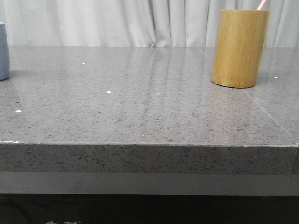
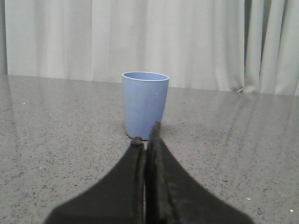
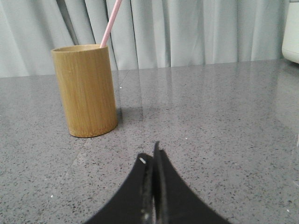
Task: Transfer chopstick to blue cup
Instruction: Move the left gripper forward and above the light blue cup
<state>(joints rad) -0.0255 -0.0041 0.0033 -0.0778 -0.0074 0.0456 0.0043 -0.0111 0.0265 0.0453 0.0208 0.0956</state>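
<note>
No readable writing anywhere. One chopstick [image 3: 110, 23] leans in my one wooden cup [image 3: 87, 90], far right on the desk [image 1: 140, 107]. One blue cup [image 2: 145, 104] stands far left. My left tool [image 2: 146, 140] and right tool [image 3: 150, 158] are both pinched together, empty.

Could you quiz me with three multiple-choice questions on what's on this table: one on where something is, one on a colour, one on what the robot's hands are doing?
1. Where is the chopstick?
A. Flat on the table
B. Standing in the wooden cup
C. In the blue cup

2. What colour is the chopstick?
A. Pale pink
B. Black
C. Green

3. How are the left end effector and right end effector?
A. Both wide open
B. One holding a cup
C. Both shut, empty

Answers:
1 B, it leans out of the wooden cup's mouth.
2 A, pink against the curtain.
3 C, the fingers meet with nothing between.
</note>
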